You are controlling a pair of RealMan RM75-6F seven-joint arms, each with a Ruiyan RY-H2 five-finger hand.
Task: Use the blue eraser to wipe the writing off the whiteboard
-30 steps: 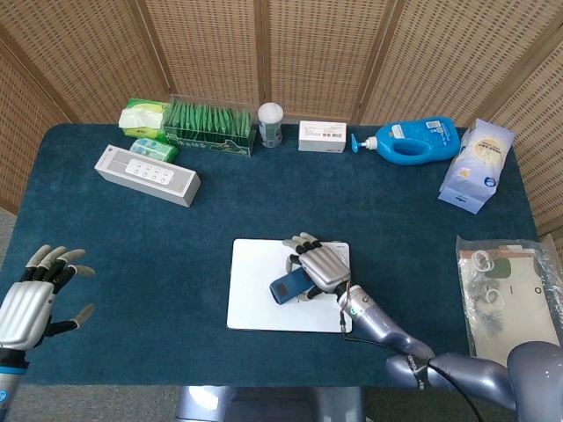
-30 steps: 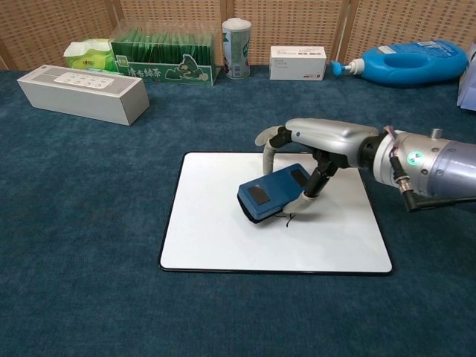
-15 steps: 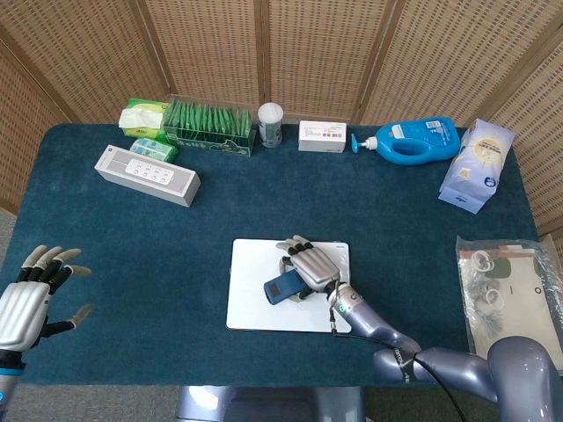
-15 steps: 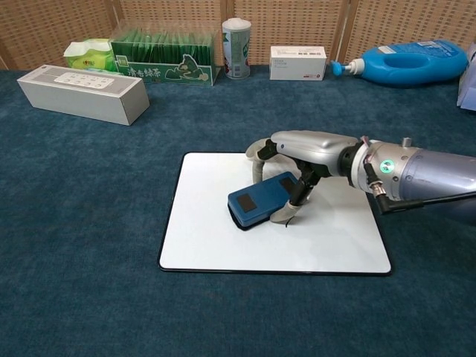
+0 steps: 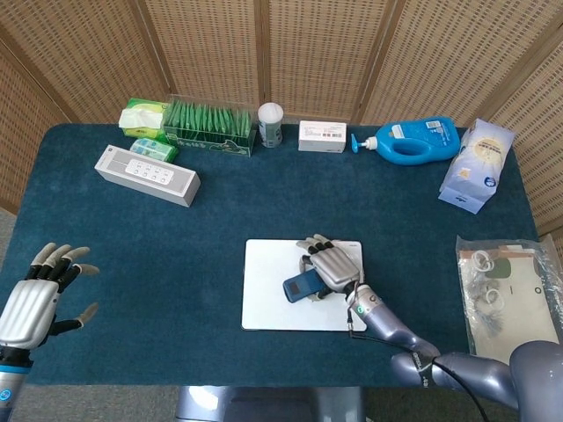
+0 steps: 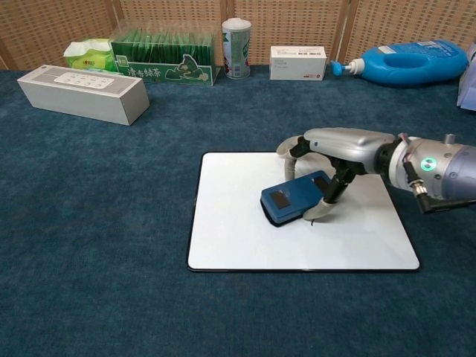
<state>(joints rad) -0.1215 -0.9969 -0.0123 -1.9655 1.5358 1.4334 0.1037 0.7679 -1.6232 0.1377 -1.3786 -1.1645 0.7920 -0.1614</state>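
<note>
The white whiteboard [image 5: 264, 299] [image 6: 230, 238] lies flat near the table's front, right of centre. On it rests the blue eraser [image 5: 302, 286] [image 6: 294, 201], gripped by my right hand [image 5: 330, 265] [image 6: 338, 141], whose fingers wrap over its right end. A small dark mark shows on the board just beside the eraser's right end in the chest view. My left hand [image 5: 35, 294] hovers at the table's front left corner, fingers spread, holding nothing; only the head view shows it.
Along the back edge stand a tissue pack [image 5: 143, 114], green packet tray [image 5: 209, 125], white jar [image 5: 270, 124], small white box [image 5: 322, 136] and blue bottle [image 5: 413, 141]. A white power strip lies left; a bag [image 5: 476, 164] and plastic pouch [image 5: 508, 299] right.
The whiteboard has slid to the right under the eraser. My right hand with the eraser went left over the board, then came back to the right. The left hand barely moved.
</note>
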